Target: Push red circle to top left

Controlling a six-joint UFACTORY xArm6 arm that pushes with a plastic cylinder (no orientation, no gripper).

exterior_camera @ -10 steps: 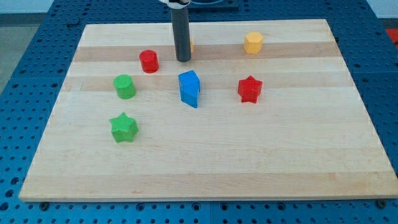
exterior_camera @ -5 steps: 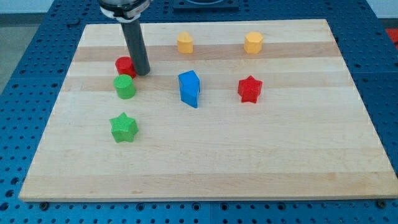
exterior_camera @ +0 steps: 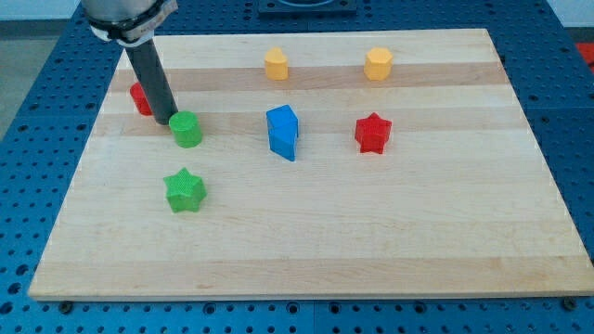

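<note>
The wooden desk (exterior_camera: 371,232) carries loose blocks; no container. The tip (exterior_camera: 166,121) touches the red circle (exterior_camera: 140,98) at its left, the green cylinder (exterior_camera: 187,129) just right. No gripper shows.

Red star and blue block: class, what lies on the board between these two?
Nothing. In the camera view, the strip of board between the blue block and the red star is bare wood.

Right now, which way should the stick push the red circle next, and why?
Probably up and a little left. The red circle sits near the board's left edge, below the top left corner. My tip is at its lower right, beside the green cylinder, so it should push up-left.
</note>
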